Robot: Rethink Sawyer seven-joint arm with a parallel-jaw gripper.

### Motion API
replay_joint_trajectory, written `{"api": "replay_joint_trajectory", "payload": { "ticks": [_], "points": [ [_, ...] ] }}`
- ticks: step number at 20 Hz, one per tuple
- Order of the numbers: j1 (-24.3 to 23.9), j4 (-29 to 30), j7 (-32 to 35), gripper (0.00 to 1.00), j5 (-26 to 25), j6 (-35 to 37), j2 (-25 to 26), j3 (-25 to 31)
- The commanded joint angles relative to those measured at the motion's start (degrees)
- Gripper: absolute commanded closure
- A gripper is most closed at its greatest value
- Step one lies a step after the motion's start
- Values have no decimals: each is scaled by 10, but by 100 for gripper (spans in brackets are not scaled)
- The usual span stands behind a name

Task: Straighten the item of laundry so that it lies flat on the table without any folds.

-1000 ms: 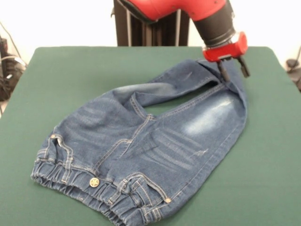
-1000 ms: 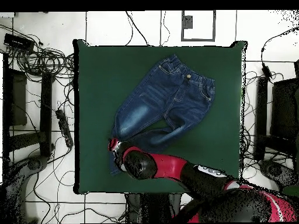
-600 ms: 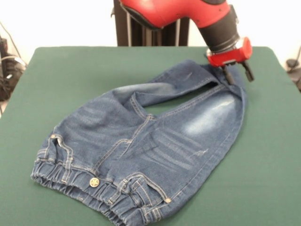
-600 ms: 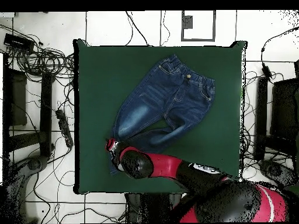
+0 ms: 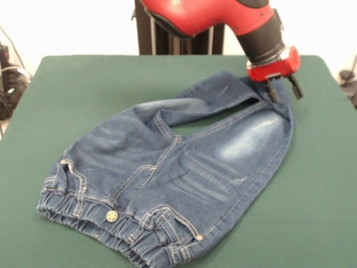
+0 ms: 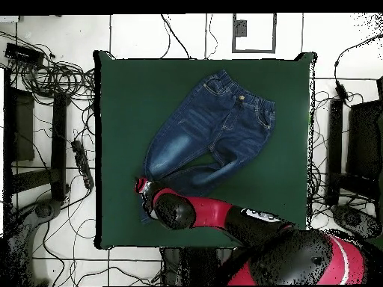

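Jeans (image 5: 184,167) lie mostly flat on the table (image 5: 83,89), but the legs bunch together upper right. The gripper (image 5: 283,89) hangs there with fingers spread, holding nothing.

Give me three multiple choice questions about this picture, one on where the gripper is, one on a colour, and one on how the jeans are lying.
1. Where is the gripper?
A. at the waistband
B. at the leg ends
C. off the table

2. What colour is the table?
A. dark green
B. white
C. brown

3. How do the jeans lie?
A. rolled in a ball
B. flat, legs straight and apart
C. spread, legs bent so their ends meet

Answers:
1 B, its fingers stand over the cuffs.
2 A, green shows all round.
3 C, a green gap shows between the legs.
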Motion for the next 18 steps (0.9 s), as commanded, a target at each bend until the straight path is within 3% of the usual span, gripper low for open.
{"api": "replay_joint_trajectory", "payload": {
  "ticks": [1, 6, 13, 18],
  "points": [
    [29, -83, 65, 0, 6, -24, 26, -10],
    [28, -75, 61, 0, 7, -7, 7, -15],
    [44, -23, 63, 0, 35, 61, -105, -43],
    [34, -3, 65, 0, 40, 95, -140, -36]
  ]
}}
